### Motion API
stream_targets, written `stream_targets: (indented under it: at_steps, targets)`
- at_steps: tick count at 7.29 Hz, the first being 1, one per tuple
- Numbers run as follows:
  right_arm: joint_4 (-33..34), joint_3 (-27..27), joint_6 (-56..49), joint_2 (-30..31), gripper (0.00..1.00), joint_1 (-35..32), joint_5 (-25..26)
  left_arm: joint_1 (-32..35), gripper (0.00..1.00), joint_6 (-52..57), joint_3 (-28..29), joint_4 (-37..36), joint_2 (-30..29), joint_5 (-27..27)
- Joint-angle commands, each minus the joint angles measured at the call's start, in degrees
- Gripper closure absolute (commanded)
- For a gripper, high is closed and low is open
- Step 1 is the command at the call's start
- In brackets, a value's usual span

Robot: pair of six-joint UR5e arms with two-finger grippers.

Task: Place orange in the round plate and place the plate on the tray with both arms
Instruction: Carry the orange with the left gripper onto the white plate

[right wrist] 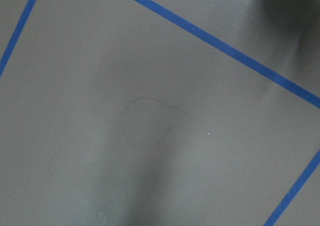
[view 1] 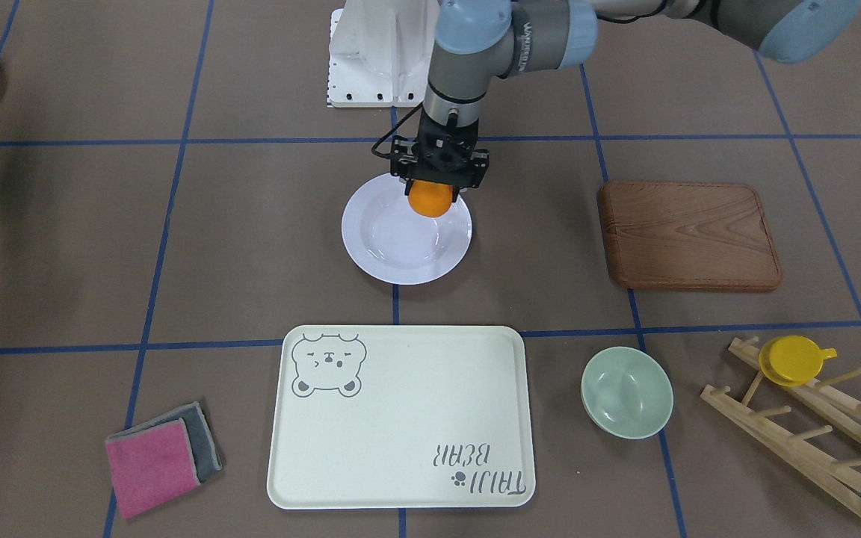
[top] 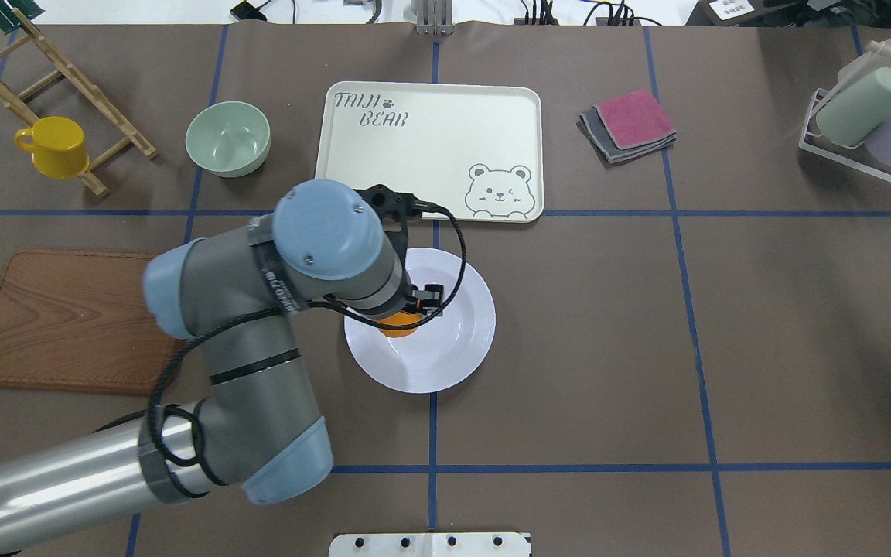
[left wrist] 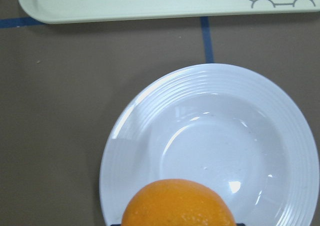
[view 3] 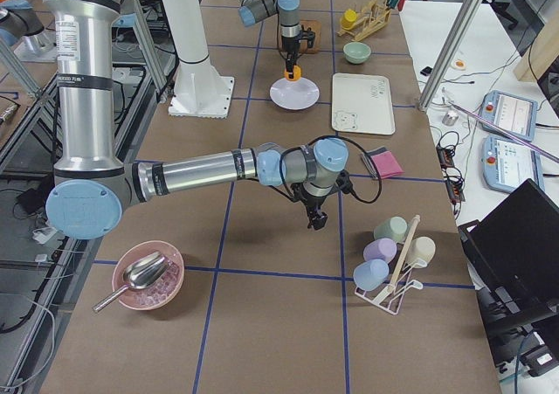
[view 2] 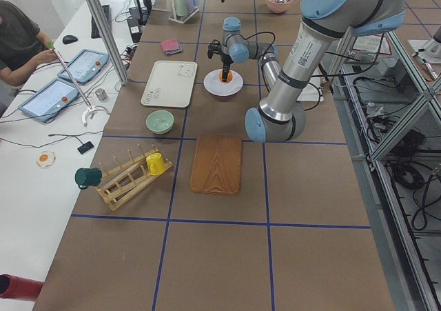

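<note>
Brown paper covers the counter point(top: 762, 348), ruled into squares with blue tape. Items are recorded left to right as the overhead view shows them.

Far left: a wooden rack point(top: 117, 124) with a yellow cup point(top: 55, 147) hung on it, and a wooden board point(top: 66, 321) nearer the robot. A pale-green bowl point(top: 227, 139) sits just left of the tray. None of these belong to the task.

Centre: the left arm point(top: 260, 309) reaches in over the round plate point(top: 461, 325). The left gripper point(view 1: 435, 187) points straight down and pinches the orange point(view 1: 429, 202) between its fingers. The fruit hangs over the robot-side part of the plate's well, seemingly clear of the surface. Judgement: the vertical hold is meant to let the fruit drop into the deep well, not onto the ridged rim. Release is not yet made.

The tray point(top: 430, 147) lies bare, just beyond the plate on the far side from the robot, a short carry away.

Right: folded cloths point(top: 631, 124) lie beside the tray and a cup rack point(top: 871, 116) stands at the far edge. The right gripper point(view 3: 316, 222) hangs over bare counter, well apart from the plate. Whether it is spread or pressed together cannot be told. Judgement: it is idle until the two-arm lift.
</note>
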State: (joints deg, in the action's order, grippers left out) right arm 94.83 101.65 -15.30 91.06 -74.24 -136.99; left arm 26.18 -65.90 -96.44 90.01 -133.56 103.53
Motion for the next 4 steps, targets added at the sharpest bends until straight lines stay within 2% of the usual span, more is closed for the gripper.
stream_targets:
  at_steps: [1, 4]
  targets:
    - [0.00, 0.03, 0.27, 0.00, 0.00, 0.06, -0.03, -2.44, 1.00, -0.11, 8.78, -0.01, -4.86, -3.59]
    - [0.00, -0.05, 0.27, 0.00, 0.00, 0.33, -0.03, -3.76, 1.00, -0.11, 11.26, 2.96, -4.87, -3.60]
